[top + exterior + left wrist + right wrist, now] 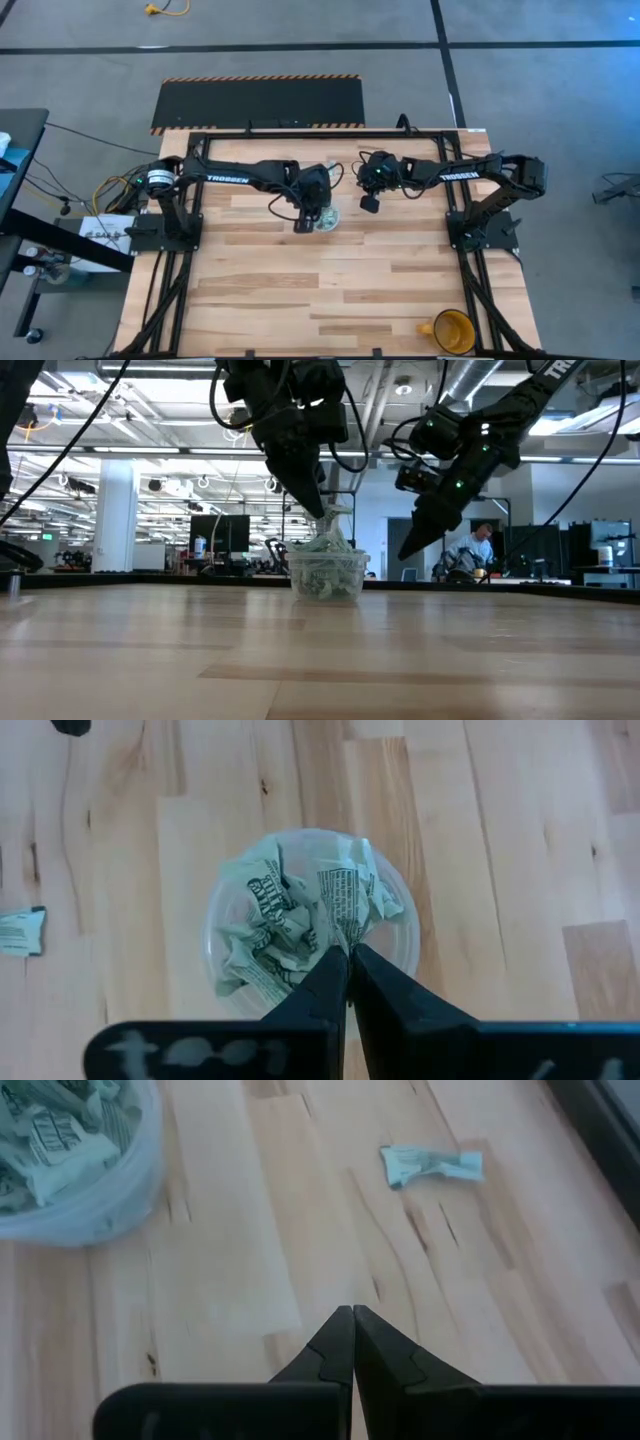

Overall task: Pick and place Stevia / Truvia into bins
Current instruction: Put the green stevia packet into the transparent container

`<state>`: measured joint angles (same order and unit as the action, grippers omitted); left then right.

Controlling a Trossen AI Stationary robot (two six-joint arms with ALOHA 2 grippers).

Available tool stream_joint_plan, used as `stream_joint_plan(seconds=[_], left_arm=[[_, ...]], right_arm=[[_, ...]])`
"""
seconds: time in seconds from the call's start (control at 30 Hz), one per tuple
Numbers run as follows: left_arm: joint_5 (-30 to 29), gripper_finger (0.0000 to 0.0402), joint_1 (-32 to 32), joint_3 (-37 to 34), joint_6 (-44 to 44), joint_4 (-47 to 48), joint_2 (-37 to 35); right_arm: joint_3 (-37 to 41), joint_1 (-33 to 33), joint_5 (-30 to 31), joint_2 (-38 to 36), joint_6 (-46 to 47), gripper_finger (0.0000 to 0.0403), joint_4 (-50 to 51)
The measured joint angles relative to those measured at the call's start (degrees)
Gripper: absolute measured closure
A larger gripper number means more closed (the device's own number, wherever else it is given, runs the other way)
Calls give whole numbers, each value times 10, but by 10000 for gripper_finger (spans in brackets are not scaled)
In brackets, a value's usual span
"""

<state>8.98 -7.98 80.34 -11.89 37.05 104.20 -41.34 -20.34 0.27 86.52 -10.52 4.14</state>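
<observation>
The clear plastic cup stands on the table, heaped with crumpled pale green and white Stevia sachets. It also shows in the low view and the high view. My left gripper hangs over the cup from above, shut on one sachet. My right gripper is shut and empty. It hovers above the bare table right of the cup, clear of the wood. One loose sachet lies flat on the table beyond my right gripper. My left gripper pinches a crumpled sachet by its edge between the two fingertips, coming from above and pointing down. The sachet stands upright above the cup's rim. Its lower part reaches into the heap of sachets in the cup.
A yellow-orange mug stands near the table's near right corner, far from both grippers. The wooden table top is bare between cup and mug. Black frame rails run along the table's left and right edges.
</observation>
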Motion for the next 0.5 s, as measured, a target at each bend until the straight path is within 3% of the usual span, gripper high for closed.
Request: stream_joint_plan(seconds=[0.5], left_arm=[[-28, 401, 1, 1, 27, 2, 48]], right_arm=[[1, 9, -2, 0, 0, 403, -9]])
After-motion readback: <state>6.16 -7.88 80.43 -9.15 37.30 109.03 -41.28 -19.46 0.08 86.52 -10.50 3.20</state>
